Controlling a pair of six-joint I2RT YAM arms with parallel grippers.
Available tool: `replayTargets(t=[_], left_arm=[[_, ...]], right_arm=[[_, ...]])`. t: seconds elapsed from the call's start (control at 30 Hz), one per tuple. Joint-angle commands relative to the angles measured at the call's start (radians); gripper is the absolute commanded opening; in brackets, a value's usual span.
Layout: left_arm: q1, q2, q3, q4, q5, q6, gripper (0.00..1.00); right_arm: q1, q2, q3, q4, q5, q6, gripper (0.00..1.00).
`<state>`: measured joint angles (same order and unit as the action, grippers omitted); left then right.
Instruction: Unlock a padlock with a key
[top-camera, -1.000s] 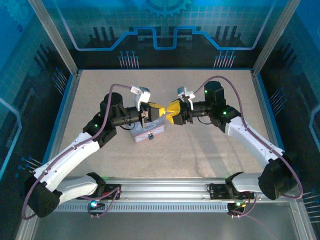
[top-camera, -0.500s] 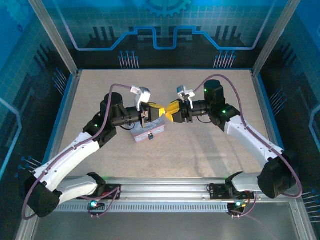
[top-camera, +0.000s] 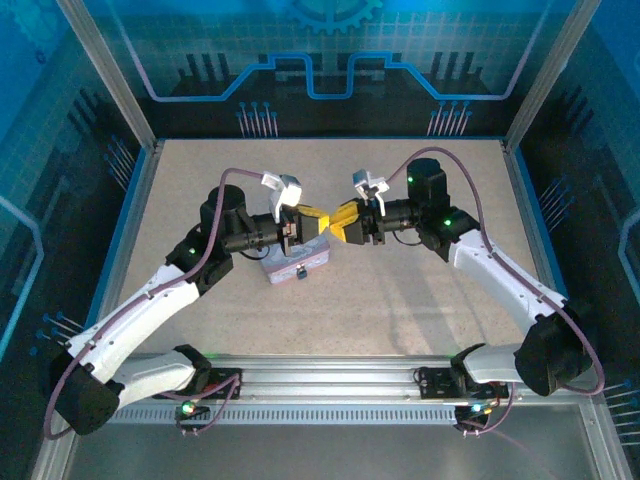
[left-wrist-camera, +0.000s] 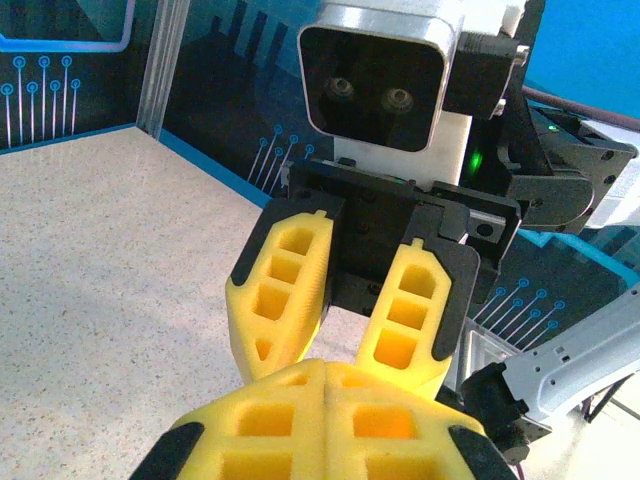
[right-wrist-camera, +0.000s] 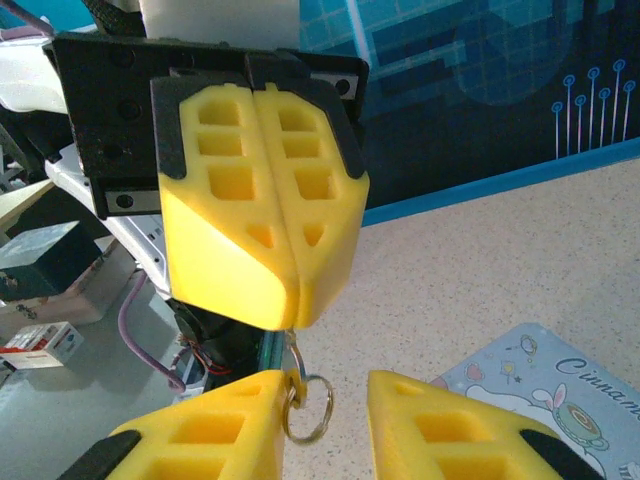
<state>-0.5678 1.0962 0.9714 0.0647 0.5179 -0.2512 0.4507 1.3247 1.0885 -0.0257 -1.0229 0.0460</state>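
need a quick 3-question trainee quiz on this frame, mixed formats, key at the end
1. True or false: the left gripper is open.
2. What hangs below its fingertips? A) a metal ring B) a screwdriver C) a rope
3. In the left wrist view, are the fingers of the right gripper together or apart?
Key: 1 false, it is shut. 2 A. 3 apart.
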Motion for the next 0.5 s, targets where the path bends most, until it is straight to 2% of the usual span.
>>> replayTargets(t=[0.0, 0.3, 0.47], left_arm=[[-0.002, -0.017, -0.006, -0.007, 0.027, 0.032, 0.0], [-0.001, -0.016, -0.011, -0.003, 0.016, 0.024, 0.0], [0.003, -0.016, -0.014, 0.006, 0.013, 0.016, 0.0]], right_arm=[[0.008, 0.011, 0.034, 0.02, -0.002, 0.012, 0.27], [0.018, 0.015, 0.039, -0.025, 0.002, -0.02, 0.21], [0.021, 0.015, 0.034, -0.042, 0.008, -0.028, 0.22]])
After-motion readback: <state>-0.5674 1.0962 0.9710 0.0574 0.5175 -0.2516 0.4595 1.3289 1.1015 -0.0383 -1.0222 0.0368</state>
